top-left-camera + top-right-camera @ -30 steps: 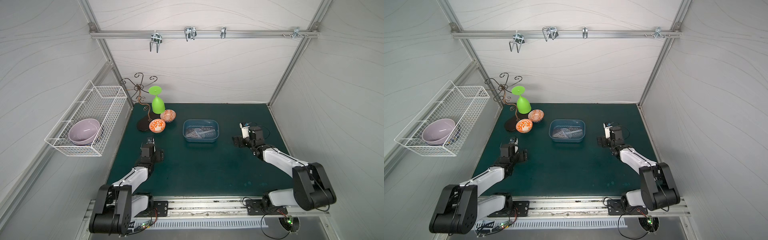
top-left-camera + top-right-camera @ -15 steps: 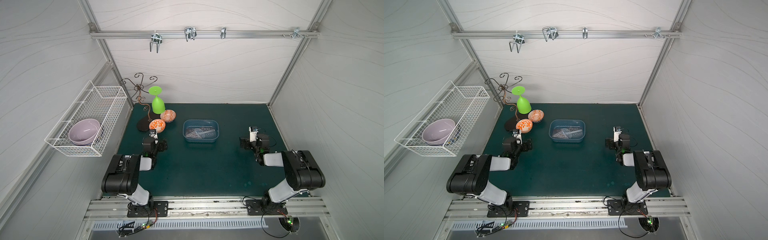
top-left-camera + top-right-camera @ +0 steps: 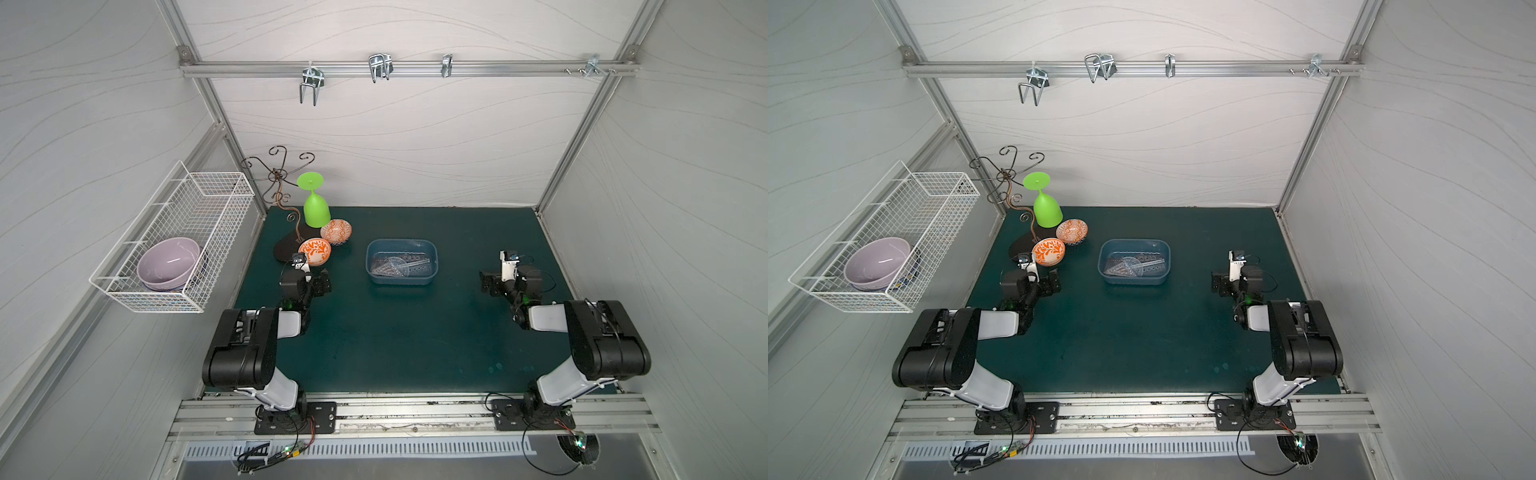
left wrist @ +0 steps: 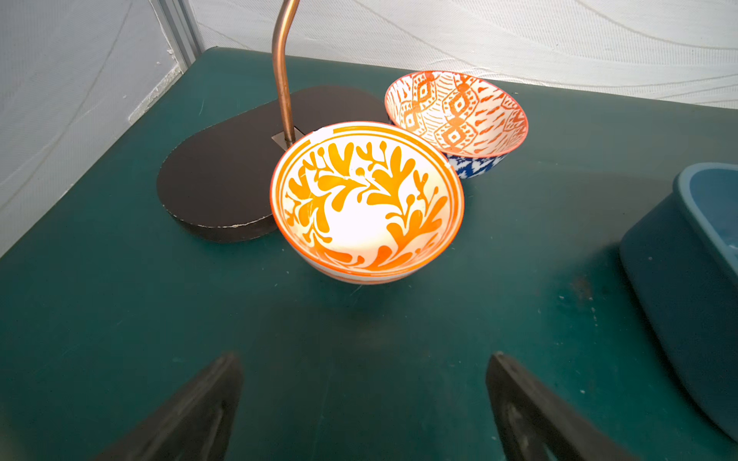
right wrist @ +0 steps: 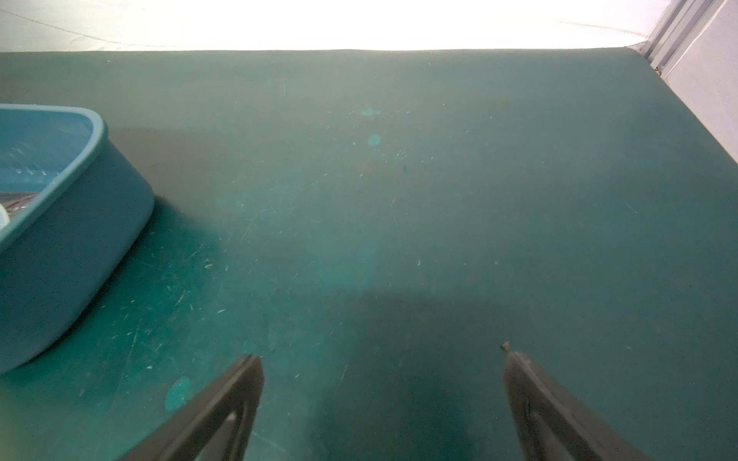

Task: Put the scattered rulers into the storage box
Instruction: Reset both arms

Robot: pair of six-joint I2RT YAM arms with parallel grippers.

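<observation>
Blue plastic, shallow and round at the corners: this is the storage box [image 3: 401,280]. It stands on the dark green bench [image 3: 415,340], about midway between the two arms. In both top views we see the rulers [image 3: 400,266] lying inside the box, a loose heap of clear and smoky pieces. We can make out a triangular set square and a half-round protractor; the others overlap too much to count.

The left gripper [image 4: 363,361] is low over the bench on the left arm's side of the box, apart from it. Its jaws are spread wide and we see nothing between them. A little ahead of it stands an orange leaf-pattern bowl [image 4: 367,199], and just beside that one a second bowl [image 4: 455,113] with orange diamonds inside. The first bowl is just beside the dark flat base [image 4: 223,179] of a copper wire stand. A green glass [image 3: 316,210], turned upside down, is behind the bowls, farther from the box.

The right gripper [image 5: 383,357] is on the opposite side of the box, well apart from it. Its jaws are also fully spread and hold nothing. A white wire basket [image 3: 195,216] hangs on the wall beyond the bowls, far from the box, with a lilac bowl [image 3: 168,259] in it.
</observation>
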